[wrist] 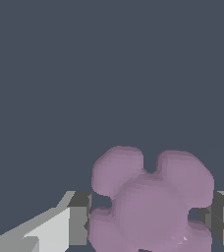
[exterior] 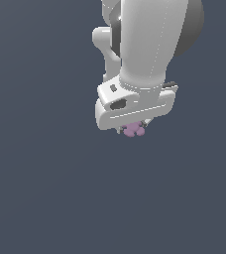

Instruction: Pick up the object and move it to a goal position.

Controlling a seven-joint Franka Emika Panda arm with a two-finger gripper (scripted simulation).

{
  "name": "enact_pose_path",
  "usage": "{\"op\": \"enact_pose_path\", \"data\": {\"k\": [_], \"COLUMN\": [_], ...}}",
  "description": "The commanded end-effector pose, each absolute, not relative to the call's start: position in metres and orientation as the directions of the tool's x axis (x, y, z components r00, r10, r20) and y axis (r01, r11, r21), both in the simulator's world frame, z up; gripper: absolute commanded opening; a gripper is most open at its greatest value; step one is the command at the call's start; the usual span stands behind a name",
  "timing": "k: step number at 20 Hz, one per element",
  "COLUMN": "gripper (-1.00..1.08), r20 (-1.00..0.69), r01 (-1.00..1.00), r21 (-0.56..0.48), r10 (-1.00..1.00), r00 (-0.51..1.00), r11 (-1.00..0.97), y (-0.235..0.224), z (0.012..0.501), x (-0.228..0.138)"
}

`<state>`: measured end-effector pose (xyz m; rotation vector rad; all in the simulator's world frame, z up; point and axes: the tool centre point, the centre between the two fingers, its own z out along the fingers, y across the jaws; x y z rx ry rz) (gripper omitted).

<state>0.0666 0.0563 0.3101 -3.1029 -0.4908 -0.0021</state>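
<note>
The arm (exterior: 149, 44) is rendered in glossy white with a dark grey joint cap. A white, blocky end effector (exterior: 133, 128) is seen, with dark recesses, and grey fingers (wrist: 78, 219).

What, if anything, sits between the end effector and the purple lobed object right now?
Nothing visible does. In the wrist view the object sits between the two fingers of the end effector, which close against its sides. The exterior view shows it tucked under the end effector. No goal marker is visible.
</note>
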Motion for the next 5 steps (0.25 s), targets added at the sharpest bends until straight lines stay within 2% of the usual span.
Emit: {"op": "enact_pose_path", "data": {"k": [1, 5], "gripper": [-1.0, -1.0], "r20": [0.0, 0.0], "r01": [0.309, 0.309], "r21": [0.0, 0.0], "r10": [0.309, 0.309], "r00": [0.951, 0.951], "r11": [-0.951, -0.951], "y": [0.0563, 0.0563], "z": [0.3158, 0.3179], "x": [0.0679, 0.0689]}}
